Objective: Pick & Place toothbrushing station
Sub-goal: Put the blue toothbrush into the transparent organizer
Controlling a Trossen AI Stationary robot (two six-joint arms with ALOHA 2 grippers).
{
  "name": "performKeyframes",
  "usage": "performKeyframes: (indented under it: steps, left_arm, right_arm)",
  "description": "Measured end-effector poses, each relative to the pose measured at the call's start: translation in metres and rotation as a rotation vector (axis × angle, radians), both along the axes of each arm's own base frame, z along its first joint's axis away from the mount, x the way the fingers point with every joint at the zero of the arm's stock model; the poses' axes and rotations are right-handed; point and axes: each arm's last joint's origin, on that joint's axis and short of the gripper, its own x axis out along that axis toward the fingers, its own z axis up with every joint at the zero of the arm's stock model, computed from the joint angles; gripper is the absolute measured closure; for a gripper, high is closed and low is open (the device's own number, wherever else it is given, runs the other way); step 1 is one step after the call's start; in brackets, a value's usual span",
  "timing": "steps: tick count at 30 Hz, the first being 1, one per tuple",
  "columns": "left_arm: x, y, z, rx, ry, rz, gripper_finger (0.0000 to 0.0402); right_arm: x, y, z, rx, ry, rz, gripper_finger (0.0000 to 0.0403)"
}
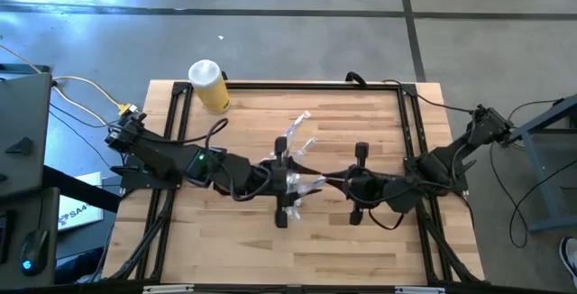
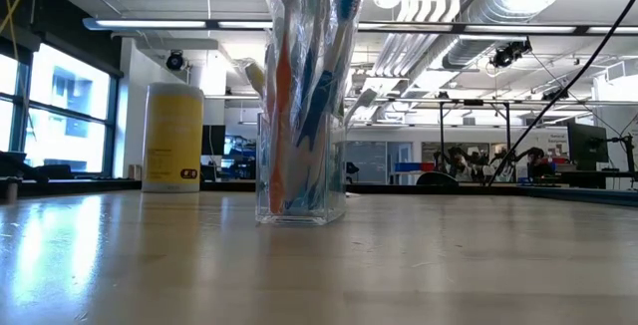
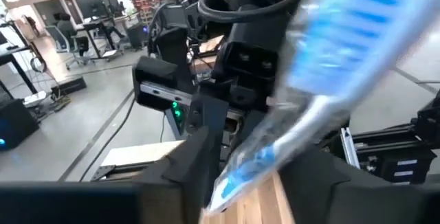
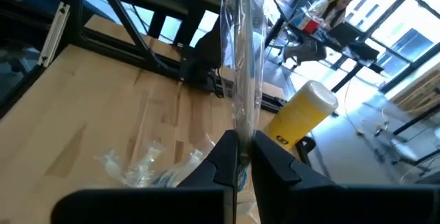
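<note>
Wrapped toothbrush (image 3: 323, 80) between left hand (image 3: 240, 176) fingers; right hand (image 4: 239, 157) pinches the same one.

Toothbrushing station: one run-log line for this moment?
left pincer: around wrapped toothbrush | right pincer: shut on wrapped toothbrush | cup: upright

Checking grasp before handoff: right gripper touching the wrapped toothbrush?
Touching. Right wrist view: the right gripper is shut on the wrapped toothbrush, which rises straight out from between its fingers with no gap.
</note>
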Motion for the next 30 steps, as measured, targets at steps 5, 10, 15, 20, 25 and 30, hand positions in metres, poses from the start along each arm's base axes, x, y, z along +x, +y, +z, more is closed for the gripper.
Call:
performKeyframes:
  steps: [5,10,15,20,25,30]
  left_arm:
    - [0.000,0.000,-0.001,0.011,0.010,0.006,0.0370]
    - [0.000,0.000,-0.002,-0.011,0.018,0.004,0.0381]
    - [-0.001,0.000,-0.010,-0.026,0.092,0.006,0.0387]
    - [-0.015,-0.014,-0.019,-0.077,0.202,-0.002,0.0387]
    - [-0.041,-0.048,-0.031,-0.094,0.305,0.017,0.0387]
    - [-0.072,-0.079,-0.052,-0.141,0.348,0.119,0.0387]
  right_arm:
    - [0.000,0.000,-0.002,0.068,0.012,0.007,0.0350]
    - [-0.001,0.000,-0.003,0.069,0.020,-0.007,0.0281]
    - [-0.009,0.009,-0.001,0.109,0.008,0.011,0.0207]
    - [-0.029,0.024,0.000,0.099,-0.022,-0.025,0.0135]
    - [-0.044,0.034,-0.003,0.100,-0.024,-0.055,0.0103]
    - [-0.049,0.036,-0.006,0.132,-0.012,-0.062,0.0105]
